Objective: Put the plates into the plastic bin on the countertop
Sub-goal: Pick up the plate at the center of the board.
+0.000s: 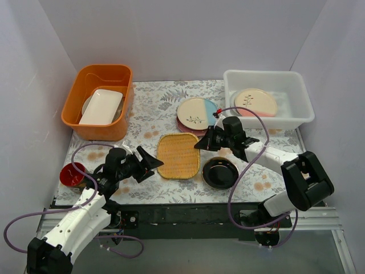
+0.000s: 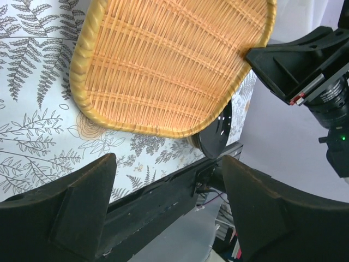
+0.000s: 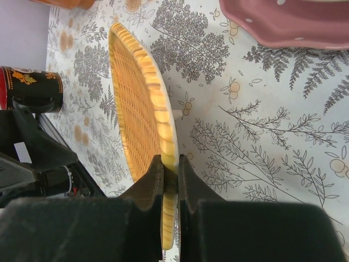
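"Up above the table, where is the woven yellow plate [image 1: 178,155]?"

"It is held above the countertop [image 1: 149,111], in the middle. The right gripper [image 1: 200,144] pinches its far right corner. The left gripper [image 1: 151,168] sits just beside its left edge, spread wide and holding nothing."

"And the other plates?"

"A cream-and-pink plate [image 1: 255,101] lies in the plastic bin [image 1: 302,111]. A cream-and-blue plate [image 1: 195,112] rests on a pink dotted plate [image 1: 181,123] near the bin. A black plate [image 1: 220,173] lies just right of the woven one."

"What does the left wrist see?"

"Its two fingers [image 2: 82,213] stand far apart, with nothing between them. The woven yellow plate [image 2: 174,65] is ahead, and the black plate [image 2: 215,134] peeks out past its edge."

"And the right wrist?"

"Both fingers [image 3: 150,188] squeeze the woven rim tight. The pink dotted plate [image 3: 289,22] shows at the top — a red mug [image 3: 30,87] stands at the left."
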`<state>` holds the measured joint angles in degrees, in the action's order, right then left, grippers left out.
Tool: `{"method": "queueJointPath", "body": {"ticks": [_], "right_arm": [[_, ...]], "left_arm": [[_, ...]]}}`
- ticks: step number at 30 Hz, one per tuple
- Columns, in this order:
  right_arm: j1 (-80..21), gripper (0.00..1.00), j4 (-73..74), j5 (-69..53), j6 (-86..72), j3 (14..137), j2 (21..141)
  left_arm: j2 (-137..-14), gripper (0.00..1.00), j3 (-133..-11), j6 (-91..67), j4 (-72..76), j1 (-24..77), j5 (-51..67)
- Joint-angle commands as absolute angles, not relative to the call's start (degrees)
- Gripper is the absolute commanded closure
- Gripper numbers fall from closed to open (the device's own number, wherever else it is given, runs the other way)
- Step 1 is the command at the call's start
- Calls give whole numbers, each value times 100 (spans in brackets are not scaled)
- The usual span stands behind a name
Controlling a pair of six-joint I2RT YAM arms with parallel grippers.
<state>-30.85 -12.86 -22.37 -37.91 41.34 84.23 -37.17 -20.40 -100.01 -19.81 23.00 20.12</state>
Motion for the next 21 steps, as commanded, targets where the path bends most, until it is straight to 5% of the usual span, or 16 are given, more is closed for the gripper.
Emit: {"method": "queueJointPath", "body": {"ticks": [1,5,21], "right_arm": [[-3067,99,-1319,-2109,-3709,4271,8008],[-3041,99,-1257,-2101,-3718,4263,7840],[-2699,99,-687,-2100,-3604,4192,7243]], "left_arm": [[-3630,18,-2285,-9888,-2065,2303,1978],[-3595,2,-2312,-9853,-2092,2303,1943],[-3779,2,-1627,-10046,-1556,2303,1934]]}}
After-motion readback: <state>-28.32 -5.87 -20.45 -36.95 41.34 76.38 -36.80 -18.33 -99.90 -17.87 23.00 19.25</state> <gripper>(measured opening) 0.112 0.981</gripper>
